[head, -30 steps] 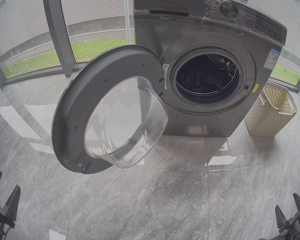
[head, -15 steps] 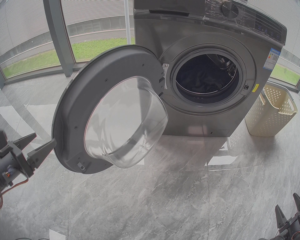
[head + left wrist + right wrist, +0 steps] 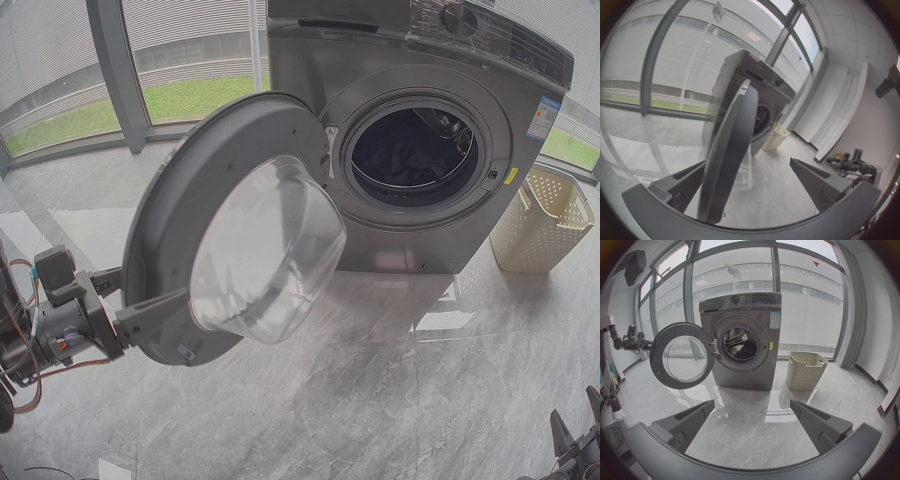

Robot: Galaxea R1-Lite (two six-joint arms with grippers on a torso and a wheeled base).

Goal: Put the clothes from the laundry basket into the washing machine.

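Since a second ago the left end effector has come up from the low edge of the head view to the door, and the door has swung a little toward the machine. You can see dark clothes lying low in the drum of the washing machine, a crumpled heap with no long axis to call (it points nowhere in particular). The drum mouth faces the robot. The door hangs from its hinge on the left of the mouth. The left end effector straddles its free rim with fingers spread, not clamped. The laundry basket stands upright just right of the machine and looks empty to you, so loading seems done; shutting the door probably remains. The right end effector sits low, fingers apart, holding nothing.
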